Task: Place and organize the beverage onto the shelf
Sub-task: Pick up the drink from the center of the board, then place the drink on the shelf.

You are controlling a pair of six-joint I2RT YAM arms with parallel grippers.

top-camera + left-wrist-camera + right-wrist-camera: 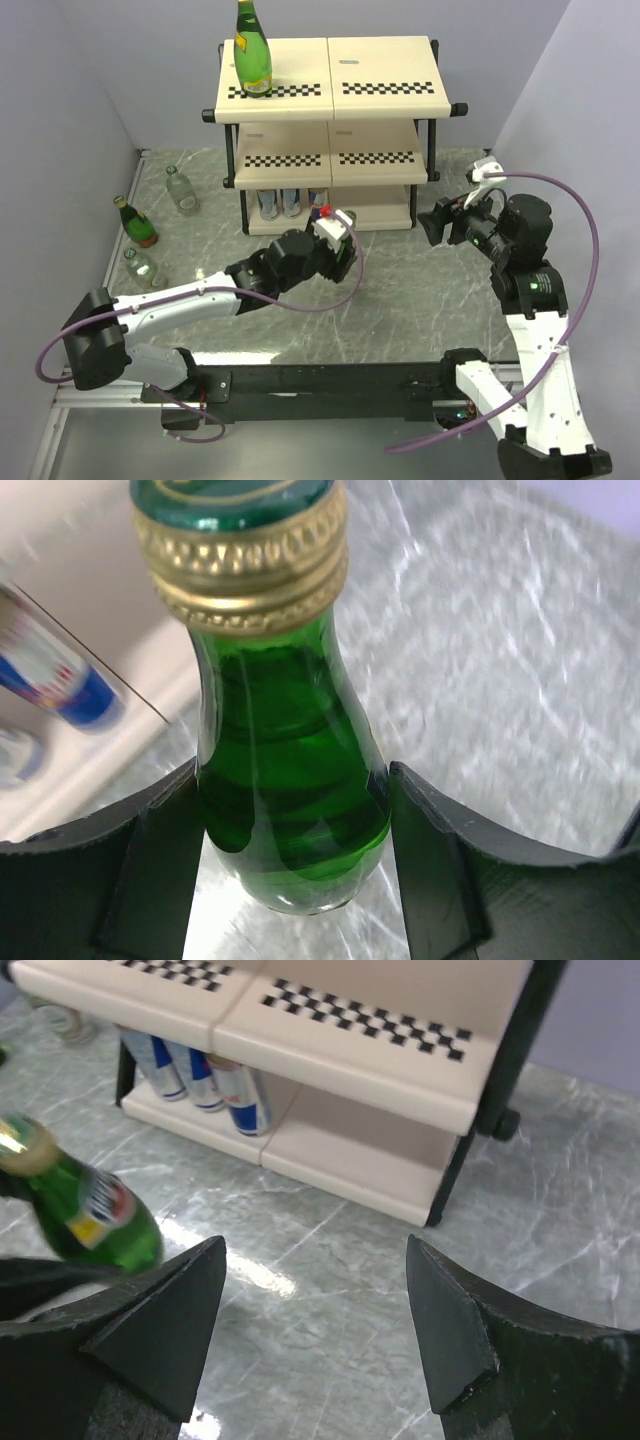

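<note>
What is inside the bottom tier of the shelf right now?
Three blue-and-silver cans stand side by side on the bottom board of the shelf, in its left half. The right half's front looks bare. The middle board covers the back, so anything there is unseen.

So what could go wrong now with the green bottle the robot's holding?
1. The left gripper pinches the small green bottle on smooth, curved glass, so it might slip or swing.
2. The cans stand close by on the bottom board of the shelf; the bottle could knock them going in.
3. The tall green bottle stands near the top board's front edge; a bump to the shelf might topple it.
</note>
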